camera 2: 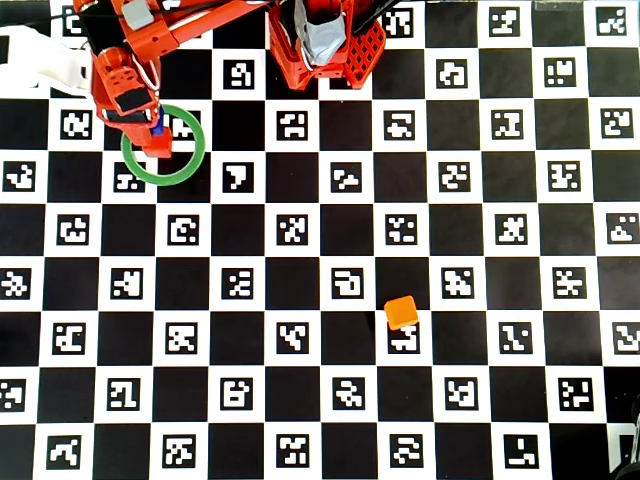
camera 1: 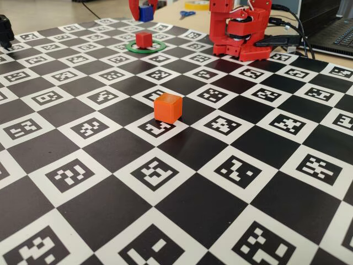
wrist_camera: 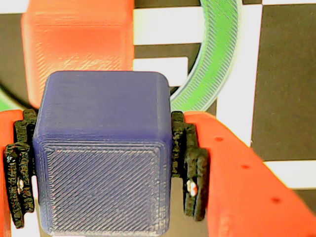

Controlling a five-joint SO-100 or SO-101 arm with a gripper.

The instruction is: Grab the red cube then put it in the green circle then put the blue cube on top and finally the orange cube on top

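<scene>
My gripper [wrist_camera: 103,168] is shut on the blue cube [wrist_camera: 103,158], with a black pad pressed against each side. In the fixed view the gripper [camera 1: 144,14] holds the blue cube [camera 1: 146,12] in the air, above and a little behind the red cube [camera 1: 143,39]. The red cube stands inside the green circle [camera 1: 157,48]. The wrist view shows the red cube [wrist_camera: 76,44] just beyond the held cube and part of the green circle [wrist_camera: 212,59] at the upper right. The orange cube [camera 1: 167,108] sits alone mid-board. From overhead the gripper [camera 2: 158,132] covers only the upper-left edge of the green circle [camera 2: 200,150]; the orange cube [camera 2: 402,312] lies far to the lower right.
The arm's red base [camera 1: 240,30] stands at the back of the checkered marker board [camera 1: 182,221]. Behind the board lie a laptop [camera 1: 336,30], cables, blue scissors [camera 1: 186,14] and a yellow roll [camera 1: 197,4]. A black object [camera 1: 5,30] sits at the far left edge.
</scene>
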